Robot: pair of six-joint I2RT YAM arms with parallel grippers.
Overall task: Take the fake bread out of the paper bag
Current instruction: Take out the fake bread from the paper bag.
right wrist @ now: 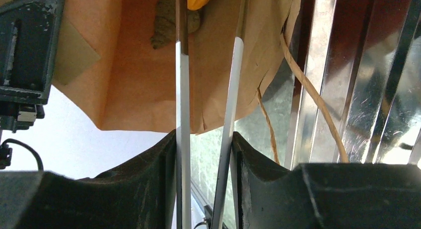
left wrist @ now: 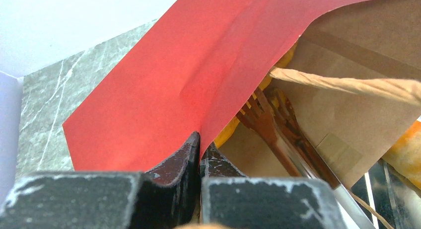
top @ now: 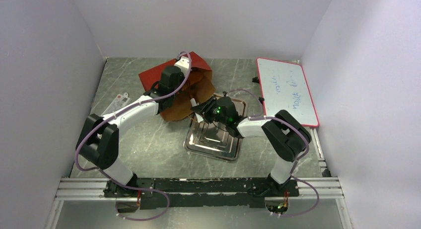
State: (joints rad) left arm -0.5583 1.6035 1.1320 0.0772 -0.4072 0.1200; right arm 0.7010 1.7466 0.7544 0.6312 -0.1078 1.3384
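Overhead view, 2 wrist close-ups sharing paper bag [left wrist: 198, 65]

Mouth of paper bag [left wrist: 198, 65] open; cord handle [left wrist: 347, 85] + tongs [left wrist: 270, 127] cross it, partly blocking entry.

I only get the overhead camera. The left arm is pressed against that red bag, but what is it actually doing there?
Observer: The left tool is shut on the red edge of the paper bag, pinching it.
Operator: And the other one, what is it carrying?
Observer: The right tool grips a pair of tongs, one arm against each finger.
Operator: Where do they end up?
Observer: Their fork-shaped tips reach into the bag's brown inside, next to orange fake bread under the red edge.
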